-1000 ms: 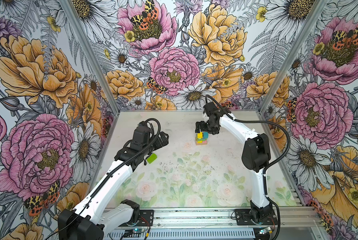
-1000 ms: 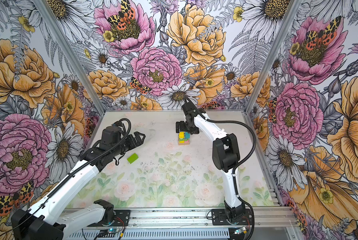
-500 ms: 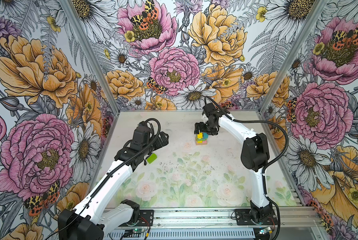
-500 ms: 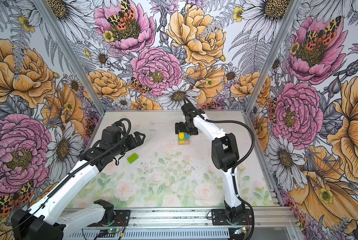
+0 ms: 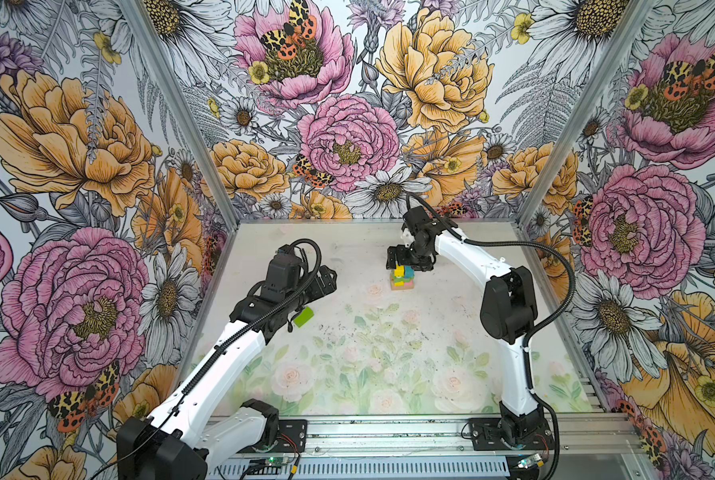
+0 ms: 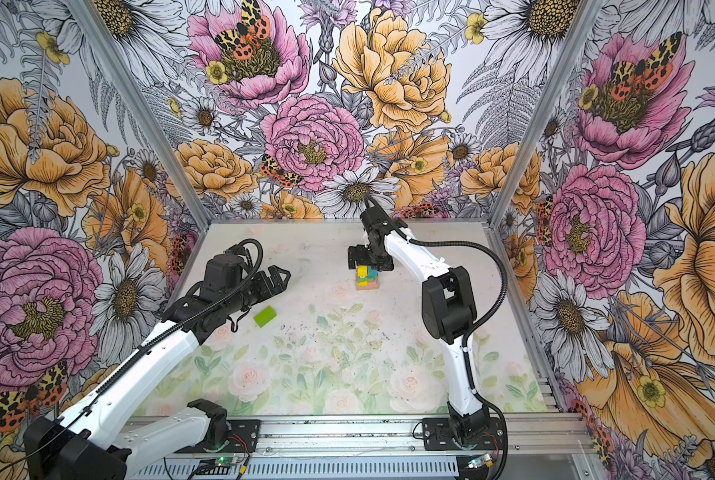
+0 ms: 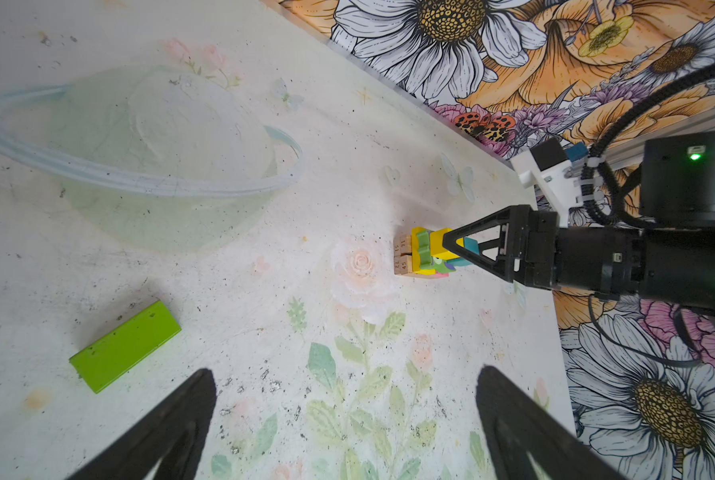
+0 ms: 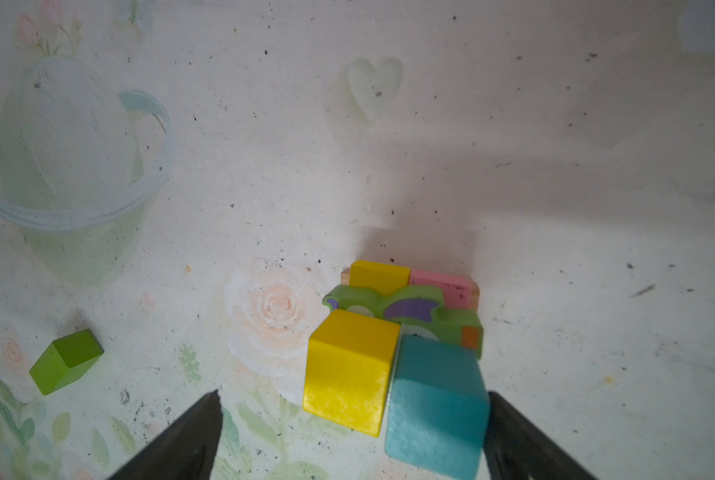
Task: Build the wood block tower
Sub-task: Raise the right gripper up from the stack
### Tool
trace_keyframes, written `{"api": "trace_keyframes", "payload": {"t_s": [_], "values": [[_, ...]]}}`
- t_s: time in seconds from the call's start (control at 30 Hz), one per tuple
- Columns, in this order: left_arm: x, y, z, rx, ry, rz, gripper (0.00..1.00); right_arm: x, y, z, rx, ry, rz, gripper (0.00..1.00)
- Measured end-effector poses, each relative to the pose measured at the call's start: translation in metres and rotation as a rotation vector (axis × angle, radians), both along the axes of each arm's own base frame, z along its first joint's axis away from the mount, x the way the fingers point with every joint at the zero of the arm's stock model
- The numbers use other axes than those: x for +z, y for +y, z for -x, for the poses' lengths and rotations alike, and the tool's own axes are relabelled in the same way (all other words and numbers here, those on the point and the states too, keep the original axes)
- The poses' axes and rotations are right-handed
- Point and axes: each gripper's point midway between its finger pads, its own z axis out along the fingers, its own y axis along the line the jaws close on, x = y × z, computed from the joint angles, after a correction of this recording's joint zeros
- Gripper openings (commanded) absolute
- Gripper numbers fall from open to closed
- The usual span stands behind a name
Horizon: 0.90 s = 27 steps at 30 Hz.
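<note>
The right arm has edged slightly leftward. Nearest, the left hand (image 7: 345,374) hangs released above the worktop (image 5: 389,353), with the lime green block (image 6: 264,316) lying loose beside it. Farther back, the right hand (image 5: 407,266), spread wide and grasping nothing, straddles the top of the wood block tower (image 5: 402,279).

The little block tower (image 5: 402,277) stands toward the far side of the table (image 5: 430,332), yellow and teal on top, pink and tan below. The right gripper (image 5: 407,266) hangs directly over it, fingers pointing down. Well to the left a lime green block (image 5: 303,316) lies alone, just beside the left arm; the left gripper (image 5: 329,277) points toward the tower.
</note>
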Motion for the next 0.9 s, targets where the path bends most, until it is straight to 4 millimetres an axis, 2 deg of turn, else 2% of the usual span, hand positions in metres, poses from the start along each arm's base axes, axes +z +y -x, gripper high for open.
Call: {"api": "trace_keyframes", "payload": {"t_s": [0.43,0.63,0.77,0.9], "values": [[-0.001,0.006,0.001,0.015,-0.003,0.003,0.99,-0.004,0.003,0.002,0.008,0.008,0.001,0.98],[-0.002,0.010,0.003,0.025,0.009,-0.003,0.99,-0.001,-0.003,-0.001,-0.004,-0.010,0.024,0.99],[-0.004,0.017,0.011,0.042,0.009,-0.016,0.99,0.017,-0.011,-0.002,-0.011,-0.060,0.053,1.00],[-0.007,0.030,0.023,0.083,0.014,-0.042,0.99,0.053,-0.019,0.001,-0.016,-0.137,0.062,1.00]]}}
